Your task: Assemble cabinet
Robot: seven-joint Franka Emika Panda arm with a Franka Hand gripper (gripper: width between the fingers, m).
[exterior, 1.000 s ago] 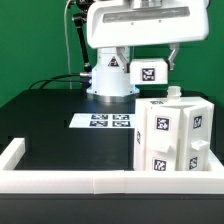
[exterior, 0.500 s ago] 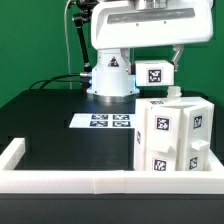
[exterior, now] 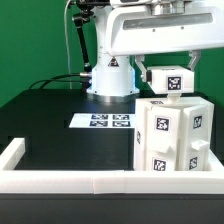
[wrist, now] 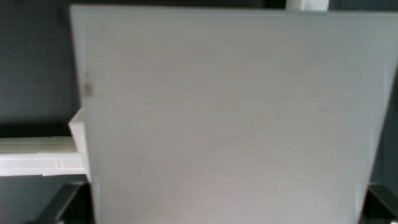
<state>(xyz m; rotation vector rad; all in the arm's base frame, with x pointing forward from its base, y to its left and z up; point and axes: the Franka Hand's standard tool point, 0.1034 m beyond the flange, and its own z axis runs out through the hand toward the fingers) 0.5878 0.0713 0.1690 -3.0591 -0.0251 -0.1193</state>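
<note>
The cabinet body (exterior: 176,136) is a large white box with black-and-white tags, standing at the exterior view's right by the table's front corner. My gripper (exterior: 166,76) is shut on a white cabinet panel (exterior: 168,84) with a tag on its face and holds it just above the body's top, near its back. In the wrist view the held panel (wrist: 231,110) fills nearly the whole picture, with my gripper (wrist: 222,206) around it and the dark fingers (wrist: 61,204) at its sides. What lies under the panel is hidden.
The marker board (exterior: 105,121) lies flat on the black table left of the cabinet body. The arm's white base (exterior: 110,76) stands behind it, with black cables (exterior: 50,82) to its left. A low white rim (exterior: 60,181) edges the table's front.
My gripper has carried the panel toward the exterior view's right and lower, from beside the arm's base to over the cabinet body. The body has not moved.
</note>
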